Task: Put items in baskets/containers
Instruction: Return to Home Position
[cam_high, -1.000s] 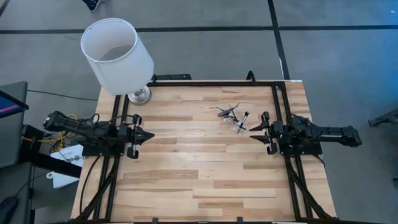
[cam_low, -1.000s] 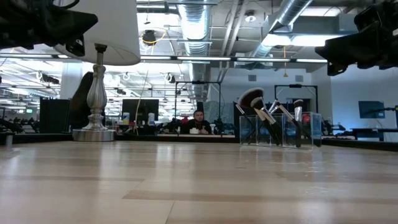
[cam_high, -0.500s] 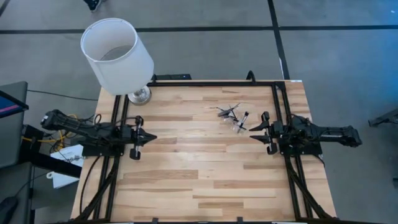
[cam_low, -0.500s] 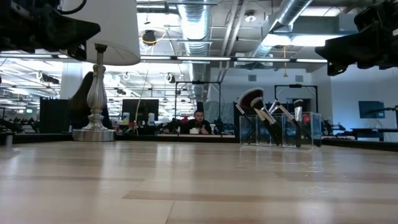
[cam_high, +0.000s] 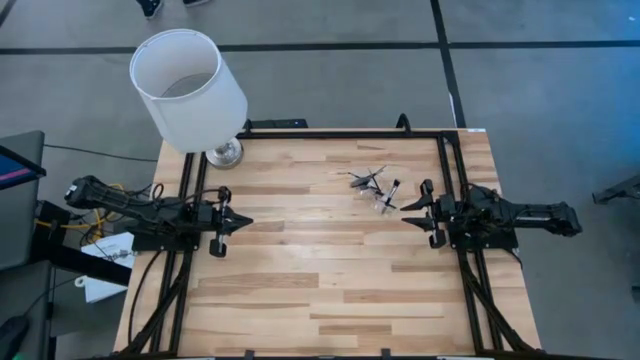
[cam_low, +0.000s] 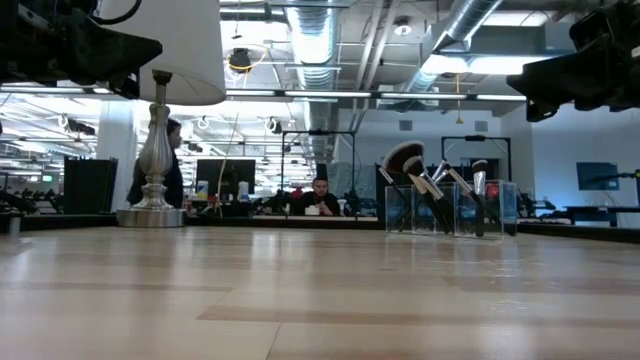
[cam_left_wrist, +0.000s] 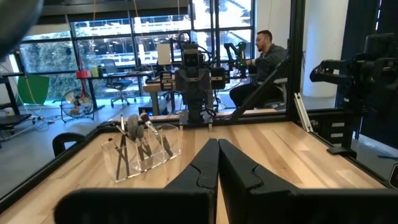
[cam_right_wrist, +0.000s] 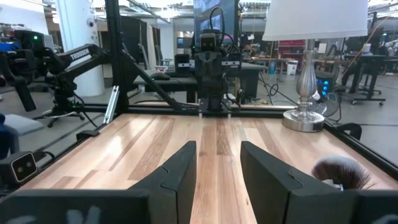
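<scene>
Together, brushes (cam_low: 404, 158) inside clear container (cam_low: 505, 215)

Open run of tabletop (cam_high: 320, 270) between the left gripper (cam_high: 243, 222), fingers pressed together at the left edge, and the right gripper (cam_high: 406, 214), fingers parted at the right edge. In the way: a clear container (cam_high: 378, 192) bristling with brushes (cam_high: 366, 180) just beside the right gripper, and a lamp (cam_high: 187, 88) at the far left corner.
</scene>
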